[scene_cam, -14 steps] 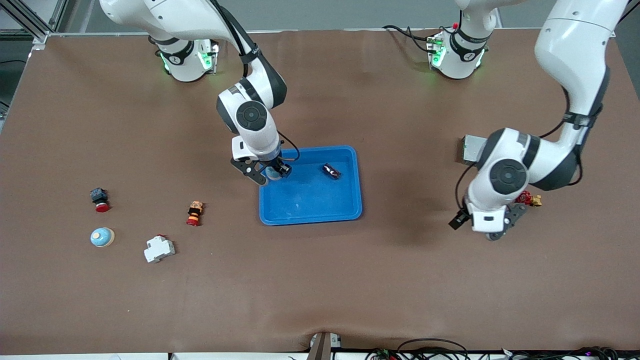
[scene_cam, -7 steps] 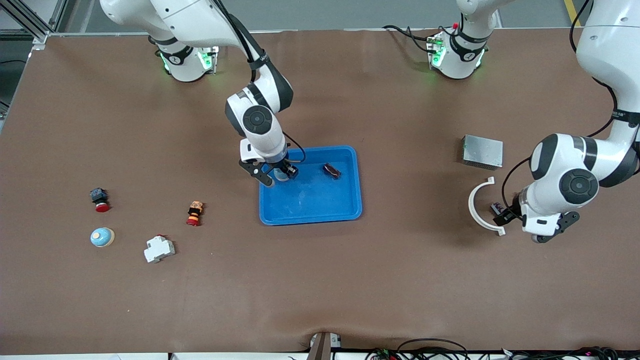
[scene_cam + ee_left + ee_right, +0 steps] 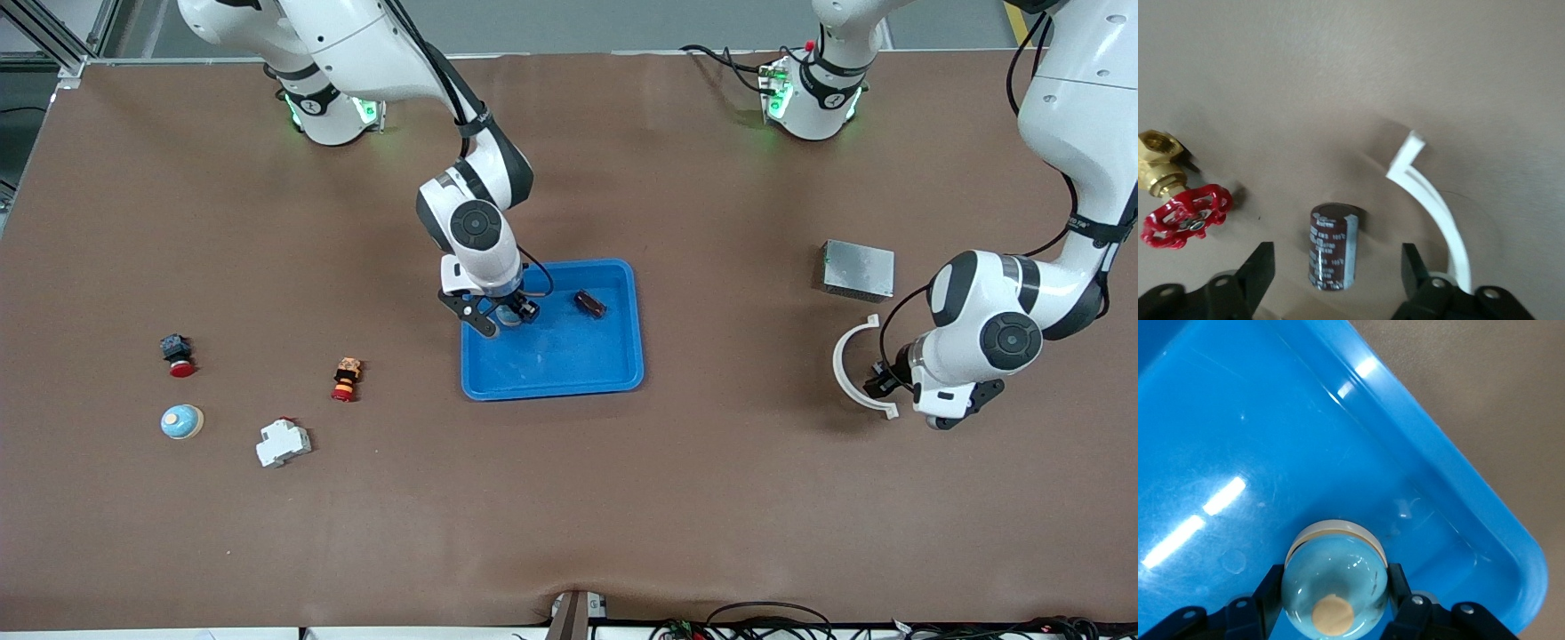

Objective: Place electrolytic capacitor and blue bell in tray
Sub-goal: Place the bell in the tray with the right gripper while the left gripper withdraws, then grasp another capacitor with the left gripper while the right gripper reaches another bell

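We saw the capacitor (image 3: 1332,247) lying on the table straight ahead of the left gripper (image 3: 1337,273), between its wide-spread fingers, long axis along the reach. The right gripper (image 3: 1335,600) held the blue bell (image 3: 1335,584) low over the tray (image 3: 613,378), near its ten o'clock corner. A dark part (image 3: 589,304) lay inside at one o'clock.

A pale blue dome-shaped bell (image 3: 1335,583) hangs over a corner of the shallow bright-blue tray (image 3: 551,373), while the brown cylindrical capacitor (image 3: 1331,247) lies on the table
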Tool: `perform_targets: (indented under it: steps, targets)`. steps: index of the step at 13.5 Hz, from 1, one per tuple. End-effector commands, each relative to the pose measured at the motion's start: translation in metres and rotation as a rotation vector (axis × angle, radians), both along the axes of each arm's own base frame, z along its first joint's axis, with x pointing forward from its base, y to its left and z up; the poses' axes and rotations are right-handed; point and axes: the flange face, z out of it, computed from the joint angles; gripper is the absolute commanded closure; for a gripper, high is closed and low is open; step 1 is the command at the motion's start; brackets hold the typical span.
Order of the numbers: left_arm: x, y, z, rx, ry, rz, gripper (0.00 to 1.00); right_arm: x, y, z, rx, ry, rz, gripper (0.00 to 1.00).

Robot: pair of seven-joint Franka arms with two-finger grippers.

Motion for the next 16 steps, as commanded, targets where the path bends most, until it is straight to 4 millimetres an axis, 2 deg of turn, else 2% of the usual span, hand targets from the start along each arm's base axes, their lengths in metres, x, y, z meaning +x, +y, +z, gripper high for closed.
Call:
perform_targets:
  steps: [1, 2, 3, 4, 5, 6, 7, 8, 10, 11, 13, 14, 16]
  targets:
    - [-0.008, 0.002, -0.007, -0.003, -0.003, -0.009, 0.18, 0.002, 0.008, -0.006, -0.005, -0.001, -0.002, 0.00]
    - [-0.009, 0.002, -0.008, -0.003, 0.001, -0.010, 0.18, 0.008, 0.006, 0.000, -0.001, -0.006, 0.000, 0.00]
    - [-0.010, 0.001, -0.008, -0.002, 0.001, -0.013, 0.23, 0.013, 0.007, 0.007, -0.006, 0.007, 0.001, 0.00]
    - [-0.010, 0.001, -0.008, -0.001, 0.001, -0.014, 0.37, 0.025, 0.007, 0.023, -0.018, 0.034, 0.009, 0.00]
    - [-0.010, 0.001, -0.008, -0.001, 0.001, -0.014, 0.56, 0.039, 0.005, 0.042, -0.033, 0.074, 0.033, 0.00]
    - [-0.009, -0.001, -0.006, 0.002, -0.002, -0.020, 0.83, 0.053, -0.003, 0.064, -0.046, 0.115, 0.062, 0.00]
    - [-0.008, -0.003, -0.003, 0.004, -0.006, -0.023, 1.00, 0.063, -0.014, 0.088, -0.048, 0.140, 0.096, 0.00]
    - [-0.007, -0.005, 0.002, 0.009, -0.009, -0.025, 1.00, 0.075, -0.034, 0.111, -0.037, 0.139, 0.153, 0.00]
    - [-0.006, -0.009, 0.024, 0.030, -0.013, -0.048, 1.00, 0.104, -0.102, 0.154, -0.003, 0.144, 0.278, 0.00]
    - [-0.005, -0.021, 0.042, 0.041, -0.008, -0.073, 1.00, 0.115, -0.135, 0.171, -0.007, 0.133, 0.371, 0.00]
    - [-0.001, -0.050, 0.077, 0.050, -0.026, -0.097, 1.00, 0.130, -0.200, 0.184, -0.064, 0.119, 0.543, 0.00]
    - [-0.003, -0.071, 0.091, 0.041, -0.038, -0.111, 1.00, 0.138, -0.230, 0.187, -0.069, 0.118, 0.601, 0.00]
    - [-0.004, -0.115, 0.107, 0.014, -0.071, -0.100, 1.00, 0.156, -0.296, 0.188, -0.048, 0.108, 0.693, 0.00]
